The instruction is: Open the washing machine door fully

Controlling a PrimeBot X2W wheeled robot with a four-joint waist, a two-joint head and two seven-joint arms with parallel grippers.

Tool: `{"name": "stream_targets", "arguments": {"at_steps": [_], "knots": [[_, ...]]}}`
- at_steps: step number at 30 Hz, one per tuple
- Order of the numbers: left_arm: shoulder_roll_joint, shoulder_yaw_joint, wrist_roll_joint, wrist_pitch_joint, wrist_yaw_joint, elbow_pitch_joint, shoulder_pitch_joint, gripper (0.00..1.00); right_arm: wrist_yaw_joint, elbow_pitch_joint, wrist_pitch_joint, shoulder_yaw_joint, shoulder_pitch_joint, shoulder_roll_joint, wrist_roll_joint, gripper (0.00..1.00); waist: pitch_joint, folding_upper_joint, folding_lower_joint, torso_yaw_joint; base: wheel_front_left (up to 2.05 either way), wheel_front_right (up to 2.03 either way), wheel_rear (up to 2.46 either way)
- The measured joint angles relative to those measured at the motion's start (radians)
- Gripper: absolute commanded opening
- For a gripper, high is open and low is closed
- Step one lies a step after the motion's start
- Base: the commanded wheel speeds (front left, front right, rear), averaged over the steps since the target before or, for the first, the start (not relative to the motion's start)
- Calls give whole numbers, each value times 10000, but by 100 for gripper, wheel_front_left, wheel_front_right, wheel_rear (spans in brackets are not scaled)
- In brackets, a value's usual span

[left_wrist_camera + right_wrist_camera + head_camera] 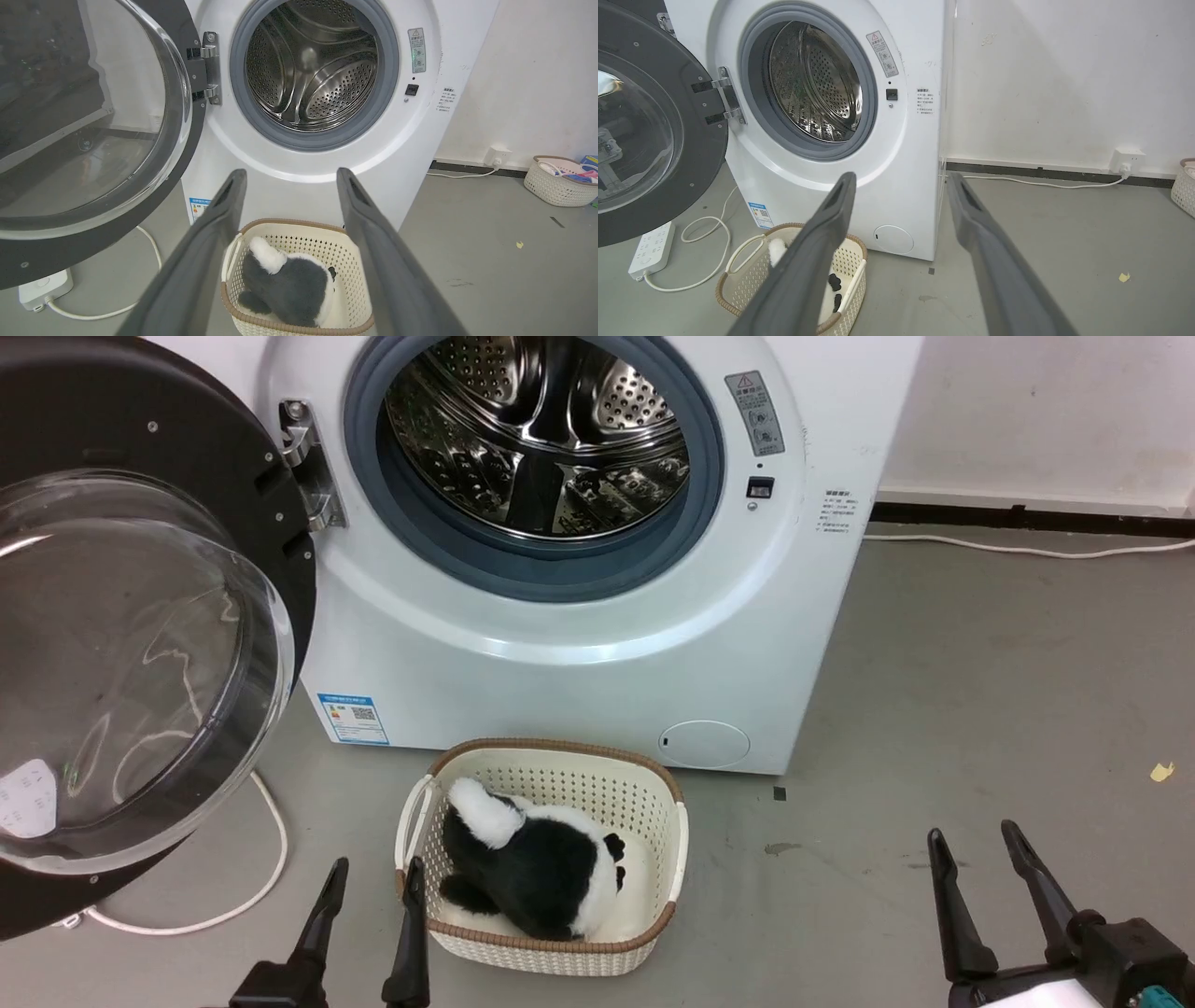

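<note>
The washing machine door [131, 644], round with a black rim and a bulging clear glass centre, is swung wide to the left on its metal hinge [308, 467]. It also appears in the wrist views [88, 130] [640, 135]. Behind it the steel drum [541, 439] lies exposed inside the grey rubber ring. My left gripper [373, 875] is open and empty, low over the floor beside the basket. Far to the right, my right gripper [976, 835] is also open and holds nothing. Both grippers [289, 175] [901, 179] are well clear of the door.
A cream basket [653, 784] holding a black-and-white plush toy [532, 863] stands on the floor before the machine. A white power strip [651, 249] and its cable [271, 859] lie under the open door. Another basket [558, 182] sits by the right wall.
</note>
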Motion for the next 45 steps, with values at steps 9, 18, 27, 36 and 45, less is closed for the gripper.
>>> {"name": "stream_targets", "arguments": {"at_steps": [9,18,27,36,45], "knots": [[-4,-102,466,0,211,94,24,100,0,29,-2,12,11,0,94,100,-44,0,0,22,0,0,0],[-6,-217,466,10,167,146,23,0,-2,56,2,88,2,-2,244,0,-68,0,0,61,0,0,0],[-6,-188,476,178,165,132,15,0,-2,46,176,119,-7,-4,224,0,-65,0,0,45,0,0,0],[-10,-86,554,362,157,123,-25,0,-2,23,353,138,-21,-4,134,0,-62,0,0,29,0,0,0],[-13,0,644,543,153,113,-81,0,-2,-4,529,157,-28,-4,63,0,-58,0,1,13,0,0,0]]}}
